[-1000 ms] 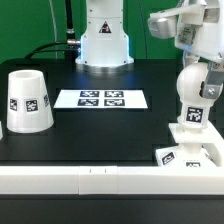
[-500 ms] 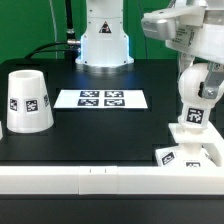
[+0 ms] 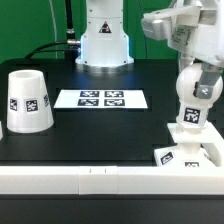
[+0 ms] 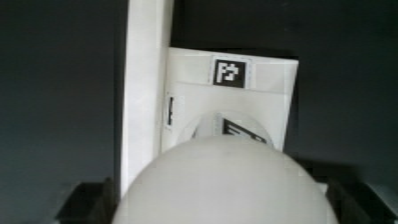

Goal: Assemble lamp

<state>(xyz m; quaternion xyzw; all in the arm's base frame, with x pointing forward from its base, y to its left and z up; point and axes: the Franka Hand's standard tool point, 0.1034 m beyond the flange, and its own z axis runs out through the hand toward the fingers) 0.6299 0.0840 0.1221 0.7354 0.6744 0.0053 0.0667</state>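
Observation:
The white bulb (image 3: 189, 100) stands upright on the flat square base (image 3: 190, 152) at the front of the exterior view's right; a tag faces the camera on its neck. My gripper (image 3: 198, 86) comes down from above and is shut on the bulb. In the wrist view the bulb (image 4: 214, 180) fills the foreground, with a dark finger (image 4: 75, 203) on each side of it, and the tagged base (image 4: 235, 95) lies beyond. The tapered shade (image 3: 27, 100) stands apart at the exterior view's left.
The marker board (image 3: 101, 99) lies flat mid-table. The robot's white pedestal (image 3: 104, 42) stands at the back. A raised white rail (image 3: 90, 180) runs along the table's front edge, and it also shows in the wrist view (image 4: 146, 90).
The hand above the bulb has turned and shifted slightly toward the exterior view's left. The bulb stays on the base; the shade has not moved.

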